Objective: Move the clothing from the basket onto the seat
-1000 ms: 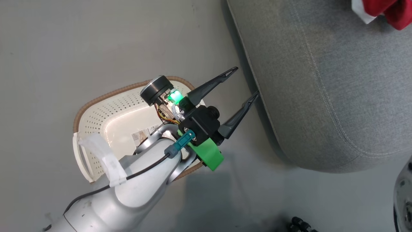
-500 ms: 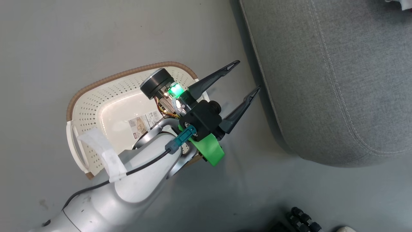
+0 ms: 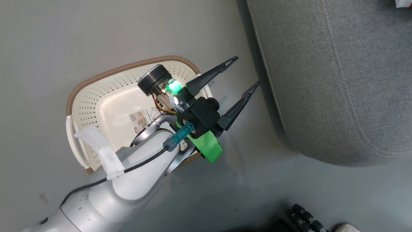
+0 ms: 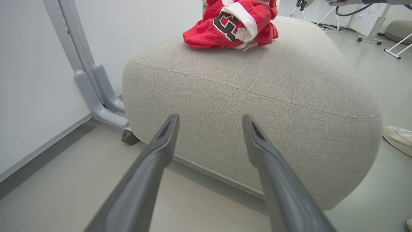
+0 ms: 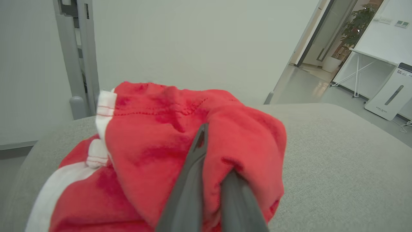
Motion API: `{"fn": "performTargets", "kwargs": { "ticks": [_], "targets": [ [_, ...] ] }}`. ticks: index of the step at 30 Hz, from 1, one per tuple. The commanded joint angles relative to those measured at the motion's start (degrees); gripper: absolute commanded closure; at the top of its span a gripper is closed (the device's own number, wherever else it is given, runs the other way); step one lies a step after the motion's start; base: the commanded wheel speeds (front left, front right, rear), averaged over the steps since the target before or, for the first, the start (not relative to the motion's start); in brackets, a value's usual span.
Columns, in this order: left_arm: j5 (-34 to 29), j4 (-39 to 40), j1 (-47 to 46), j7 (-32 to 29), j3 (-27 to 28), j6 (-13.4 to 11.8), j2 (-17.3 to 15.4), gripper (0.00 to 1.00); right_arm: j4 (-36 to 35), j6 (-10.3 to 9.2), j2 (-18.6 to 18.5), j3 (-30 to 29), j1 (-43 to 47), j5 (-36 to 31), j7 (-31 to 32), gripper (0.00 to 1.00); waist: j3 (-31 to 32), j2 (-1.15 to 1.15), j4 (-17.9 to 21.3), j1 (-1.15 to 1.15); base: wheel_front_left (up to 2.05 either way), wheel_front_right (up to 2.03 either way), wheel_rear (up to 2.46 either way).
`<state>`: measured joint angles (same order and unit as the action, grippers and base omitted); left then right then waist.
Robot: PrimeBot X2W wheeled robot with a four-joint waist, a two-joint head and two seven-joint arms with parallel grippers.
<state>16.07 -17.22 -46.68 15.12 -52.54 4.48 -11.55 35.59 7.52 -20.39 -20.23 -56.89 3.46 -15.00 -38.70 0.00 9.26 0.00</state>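
1. The clothing [image 5: 151, 138] is seen bunched in a heap on top of the seat [image 3: 322, 80]. It is well apart from the basket [image 3: 93, 100], whose bottom is bare except for a paper label [image 3: 143, 116].
2. The main hazard is judged to be a withdrawal before release. If the right gripper [image 5: 207, 141] were drawn back while clamped, the fabric would be dragged across the seat and could be pulled over its edge onto the floor [image 3: 96, 32].
3. Even once released, a soft fold is draped over one finger. It could be snagged and lifted away with the arm, so the heap would be disturbed.
4. A lesser hazard is judged for the left gripper [image 3: 246, 71]. Its tips are held near the side of the seat, which could be brushed by a careless swing.
5. The right gripper is clenched tight, with a fold of the clothing pinched between its fingers.
6. The left gripper is spread wide above the floor, between the basket and the seat. Nothing is held or touched by it.
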Motion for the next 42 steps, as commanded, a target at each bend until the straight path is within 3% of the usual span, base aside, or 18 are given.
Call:
{"fn": "performTargets", "kwargs": {
  "ticks": [1,5,6,7,8,24,32,42],
  "targets": [
    [-0.7,-0.1,-0.6,0.0,0.1,0.1,-0.4,0.00,1.0,-0.06,0.2,-0.4,0.9,0.2,-0.3,1.00,0.0,0.00,-0.1,0.00,0.00,0.00,0.00],
    [-0.6,-0.2,-0.4,0.0,0.0,0.1,-0.3,0.00,2.6,-0.06,0.7,-0.9,1.3,0.1,-0.3,1.00,0.1,0.00,-0.2,0.00,0.00,0.00,0.00],
    [-0.6,-0.3,-0.3,0.0,0.0,0.0,-0.4,0.00,2.4,-0.06,0.8,-0.9,1.3,0.1,-0.3,0.69,0.3,0.00,-0.2,0.00,0.00,0.00,0.00],
    [-0.5,-0.4,-0.1,0.0,0.1,0.0,-0.5,0.00,1.8,-0.06,1.0,-1.1,1.4,0.1,-0.3,0.12,0.6,0.00,-0.1,0.00,0.00,0.00,0.00],
    [-0.5,-0.4,0.1,0.0,0.2,-0.1,-0.5,0.00,1.5,-0.06,1.2,-1.2,1.7,0.2,-0.3,0.00,0.9,0.00,0.1,0.00,0.00,0.00,0.00],
    [0.9,0.4,5.7,0.0,3.3,-1.2,1.0,0.00,-10.8,-0.06,5.7,0.8,19.4,0.6,-0.3,0.00,10.4,0.00,0.0,0.00,0.00,0.00,0.00],
    [1.1,0.9,10.7,0.0,7.1,-1.9,1.4,0.00,-18.6,-0.06,9.6,6.5,27.7,1.3,-0.3,0.00,16.0,0.00,-2.1,0.00,0.00,0.00,0.00],
    [1.4,2.3,19.3,0.0,17.3,-3.0,1.6,0.00,-24.8,-0.06,13.8,15.8,34.8,2.2,-0.3,0.00,23.0,0.00,-8.0,0.00,0.00,0.00,0.00]
  ]
}}
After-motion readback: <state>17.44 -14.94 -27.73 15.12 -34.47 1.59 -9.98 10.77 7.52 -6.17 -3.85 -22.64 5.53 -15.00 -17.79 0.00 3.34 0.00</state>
